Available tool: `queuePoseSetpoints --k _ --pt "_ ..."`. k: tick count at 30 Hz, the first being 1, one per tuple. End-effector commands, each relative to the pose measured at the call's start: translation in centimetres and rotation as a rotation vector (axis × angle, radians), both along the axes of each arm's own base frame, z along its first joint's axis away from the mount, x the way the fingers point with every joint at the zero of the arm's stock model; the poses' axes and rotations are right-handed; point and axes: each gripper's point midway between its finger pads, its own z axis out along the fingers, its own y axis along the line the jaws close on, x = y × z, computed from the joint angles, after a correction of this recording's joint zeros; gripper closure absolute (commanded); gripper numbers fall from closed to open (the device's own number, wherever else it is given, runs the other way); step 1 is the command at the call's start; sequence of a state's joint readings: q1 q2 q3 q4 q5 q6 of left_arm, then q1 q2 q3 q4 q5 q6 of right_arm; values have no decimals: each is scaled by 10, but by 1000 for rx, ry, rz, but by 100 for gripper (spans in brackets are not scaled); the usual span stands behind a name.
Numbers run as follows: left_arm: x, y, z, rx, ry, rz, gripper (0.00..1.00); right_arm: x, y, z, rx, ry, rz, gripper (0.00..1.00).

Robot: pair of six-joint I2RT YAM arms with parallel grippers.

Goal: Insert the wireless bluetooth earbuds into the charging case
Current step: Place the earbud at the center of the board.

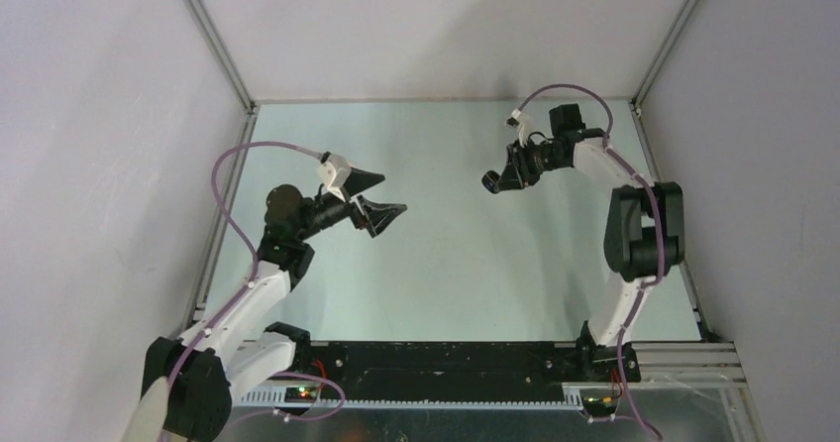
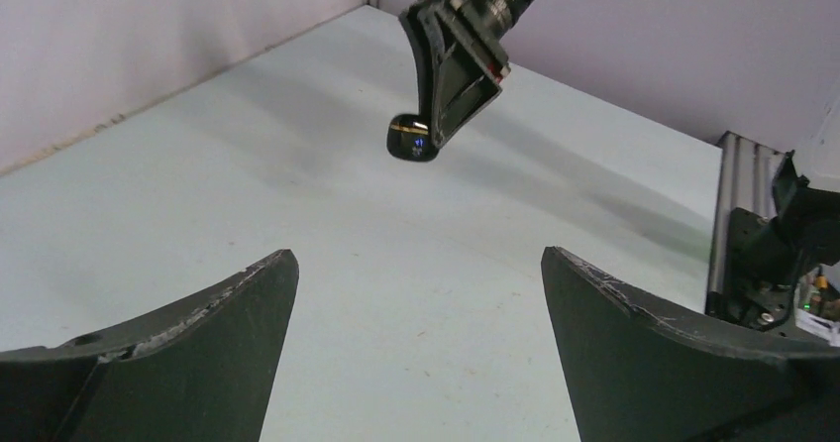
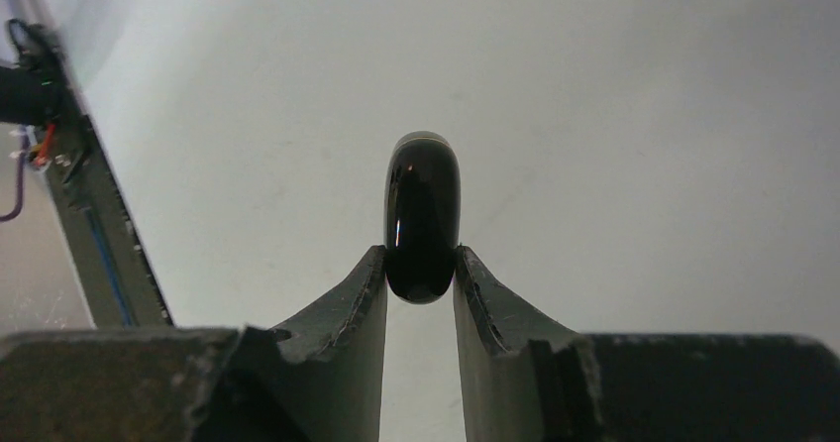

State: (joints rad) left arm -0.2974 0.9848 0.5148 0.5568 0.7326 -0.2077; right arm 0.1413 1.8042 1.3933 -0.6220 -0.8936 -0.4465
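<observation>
Right gripper [image 3: 420, 269] closed narrow on a glossy black pebble-shaped charging case [image 3: 422, 204]. It pinches the case edge-on at one end and holds it clear of the pale green table [image 1: 446, 264], upper right of the overhead view. Case lid appears shut, with a small blue light showing in the left wrist view. Left gripper [image 2: 416, 264] spread wide, empty, centre-left. No wireless earbuds visible in any view. Judgement: either already inside the case or out of sight; cannot tell which.
</observation>
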Motion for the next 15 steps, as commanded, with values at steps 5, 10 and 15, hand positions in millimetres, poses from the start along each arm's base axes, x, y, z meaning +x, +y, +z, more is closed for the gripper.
queuePoseSetpoints --k 5,10,15 --pt "3 15 33 104 -129 19 1 51 -31 -68 -162 146 -122 79" --pt "5 26 37 203 -180 25 1 79 -54 -88 -234 217 -248 81" --pt "11 40 28 278 -178 54 1 105 -83 -96 -294 238 -372 80"
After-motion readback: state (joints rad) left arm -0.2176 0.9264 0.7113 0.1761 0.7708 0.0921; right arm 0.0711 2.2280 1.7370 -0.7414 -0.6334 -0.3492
